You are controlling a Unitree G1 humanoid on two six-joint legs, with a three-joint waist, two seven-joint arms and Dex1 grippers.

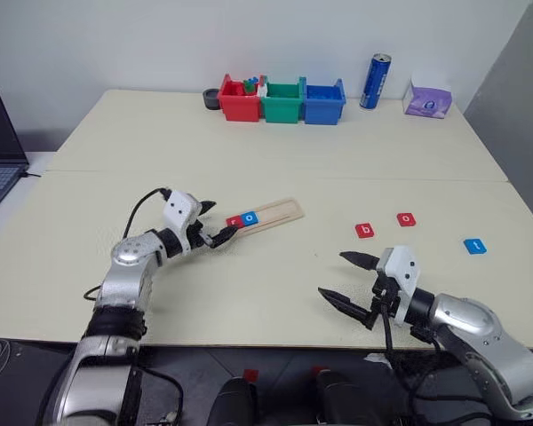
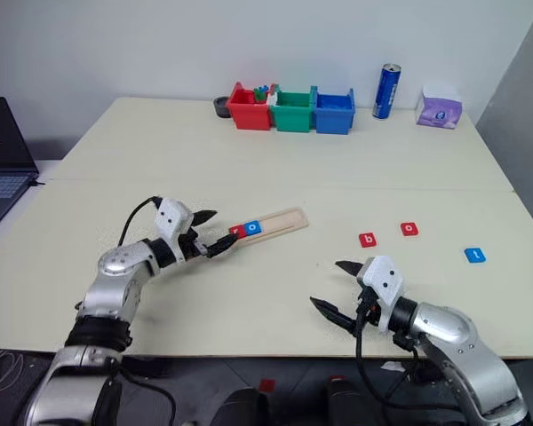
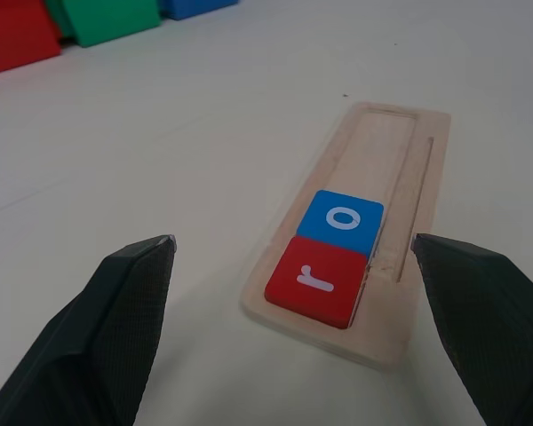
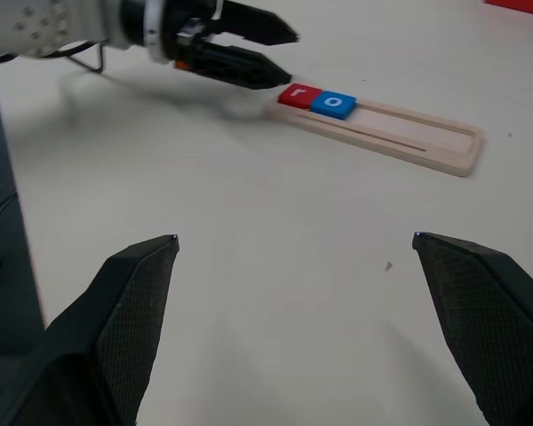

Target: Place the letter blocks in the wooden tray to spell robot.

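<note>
The left hand (image 1: 215, 222) reaches forward and toward the right on a bent arm, its two black fingers spread wide and empty, while the right hand (image 1: 346, 278) points toward the left, likewise wide open and holding nothing.

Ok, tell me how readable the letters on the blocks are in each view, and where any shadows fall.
Left wrist view: red r block and blue o block read crisply in the wooden tray, lighting soft. Left eye view: b, o and t are small but legible. Right wrist view: a faint shadow lies under the left gripper.
</note>
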